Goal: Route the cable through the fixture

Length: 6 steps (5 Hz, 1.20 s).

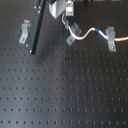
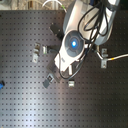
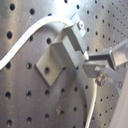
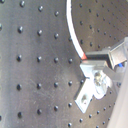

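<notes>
A: In the first exterior view, why does the cable (image 1: 89, 33) sag between brackets?

B: It spans the right bracket (image 1: 111, 39) and the middle bracket (image 1: 73, 34) near the bench's far edge.

A: And in the first wrist view?

B: The gripper (image 3: 92, 64) pinches the cable beside the bracket, jaws closed on it.

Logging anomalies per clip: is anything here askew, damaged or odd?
Nothing stands out. The white cable runs through the right bracket to the middle bracket below the pincer; the left bracket stands upright, unused.
</notes>
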Motion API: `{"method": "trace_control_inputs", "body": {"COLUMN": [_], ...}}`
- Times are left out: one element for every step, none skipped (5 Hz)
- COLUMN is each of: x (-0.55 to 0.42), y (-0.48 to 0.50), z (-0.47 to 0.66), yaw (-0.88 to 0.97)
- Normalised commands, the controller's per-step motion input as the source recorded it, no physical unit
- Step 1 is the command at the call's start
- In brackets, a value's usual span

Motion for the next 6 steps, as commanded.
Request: {"method": "trace_control_inputs", "body": {"x": [-0.071,-0.004,-0.096,-0.086,0.000,0.002], "y": [-0.076,-0.007,-0.121,-0.218,0.000,-0.001], "z": [-0.51,-0.47,-0.16,0.06,-0.01,0.14], "yaw": [-0.06,0.00,-0.09,-0.38,-0.07,0.00]}}
